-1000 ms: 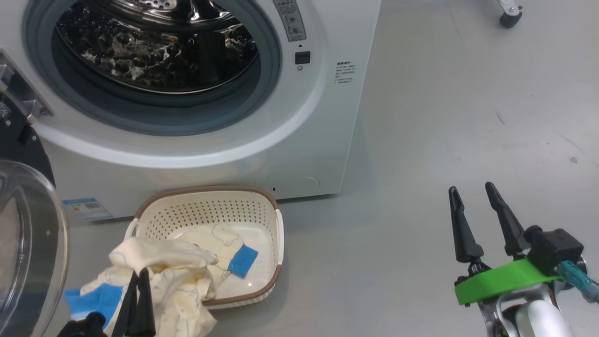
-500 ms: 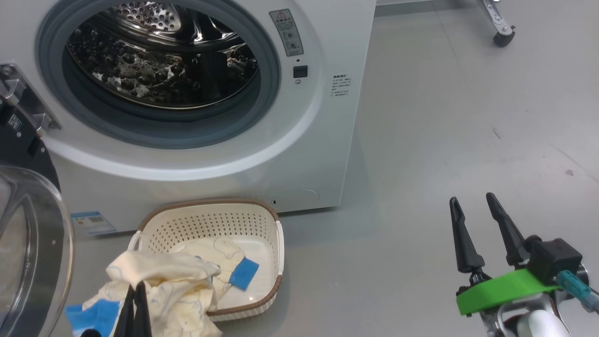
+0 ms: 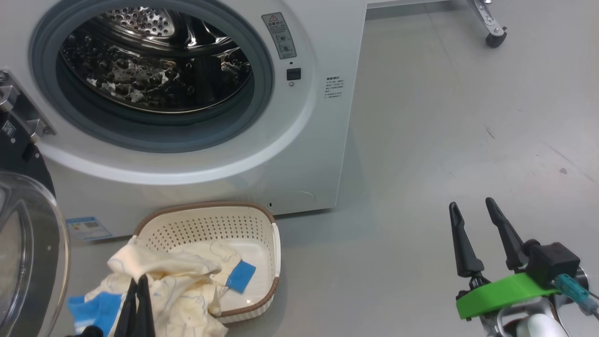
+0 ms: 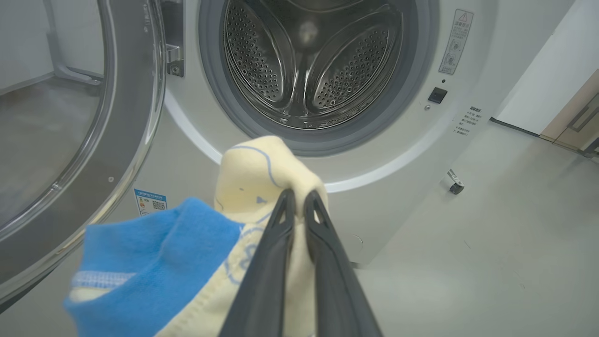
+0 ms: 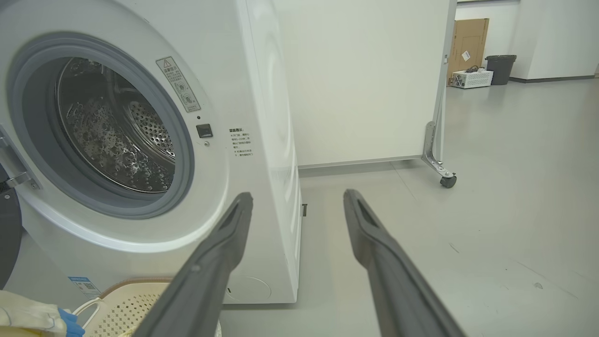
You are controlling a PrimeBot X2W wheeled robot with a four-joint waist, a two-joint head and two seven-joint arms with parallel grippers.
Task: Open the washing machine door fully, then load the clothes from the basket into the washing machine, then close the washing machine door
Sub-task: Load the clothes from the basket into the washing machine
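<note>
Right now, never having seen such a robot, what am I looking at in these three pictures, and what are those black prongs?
This is a wheeled two-armed robot doing laundry. One picture comes from a camera on its head, looking down; the other two from cameras on its wrists, looking along each arm's fingers. The black prongs are its pincers. The left pincer is shut on the clothes, cream garments with blue patches, spilling over the rim of the basket on the floor. The right pincer is open and holds nothing. Ahead stands the washing machine, its door swung open on the robot's left, showing the steel drum.
</note>
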